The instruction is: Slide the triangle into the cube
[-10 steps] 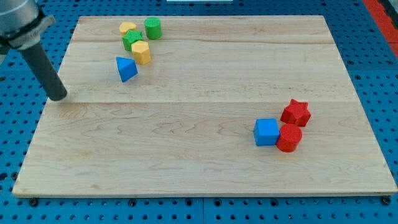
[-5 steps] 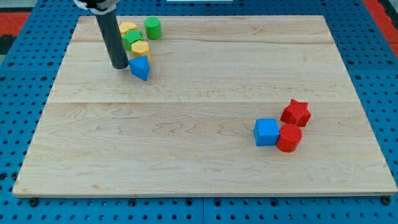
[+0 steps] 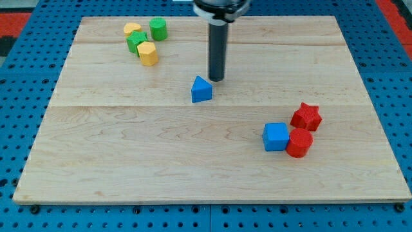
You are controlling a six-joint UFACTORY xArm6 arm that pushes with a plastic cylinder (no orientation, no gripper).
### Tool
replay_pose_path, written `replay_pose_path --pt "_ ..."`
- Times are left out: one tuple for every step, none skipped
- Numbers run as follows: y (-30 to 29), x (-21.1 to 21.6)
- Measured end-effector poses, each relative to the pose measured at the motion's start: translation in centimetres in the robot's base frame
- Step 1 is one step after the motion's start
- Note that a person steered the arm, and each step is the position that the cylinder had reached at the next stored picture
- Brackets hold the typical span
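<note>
The blue triangle point(image 3: 201, 89) lies near the middle of the wooden board point(image 3: 129, 148). The blue cube point(image 3: 275, 136) sits toward the view's lower right, touching a red cylinder point(image 3: 299, 142), with a red star point(image 3: 306, 116) just above them. My tip point(image 3: 216, 78) stands just above and to the right of the blue triangle, very close to it. The cube is well off to the lower right of the triangle.
At the view's upper left is a cluster: a yellow block point(image 3: 132, 29), a green cylinder point(image 3: 158, 29), a green block point(image 3: 136, 42) and a yellow hexagonal block point(image 3: 148, 53). Blue pegboard surrounds the board.
The blue triangle has slid from the upper-left cluster toward the board's middle. My tip has moved right with it, from the triangle's left side to its upper right.
</note>
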State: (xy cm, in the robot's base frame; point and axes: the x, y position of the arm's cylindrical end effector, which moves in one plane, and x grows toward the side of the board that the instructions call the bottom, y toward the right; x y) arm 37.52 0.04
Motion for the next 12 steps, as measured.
replay_pose_path --pt "-1.2 3.8" --pt "-1.2 6.0" --pt "-4.8 4.9" --pt "-8.0 5.0" --pt "-10.0 6.2" --pt "-5.0 7.2" --pt "-1.8 7.3" --pt "4.8 8.5" --pt "0.6 8.5" --pt "-0.8 10.3" --pt "3.5 12.3" --pt "8.3 12.3"
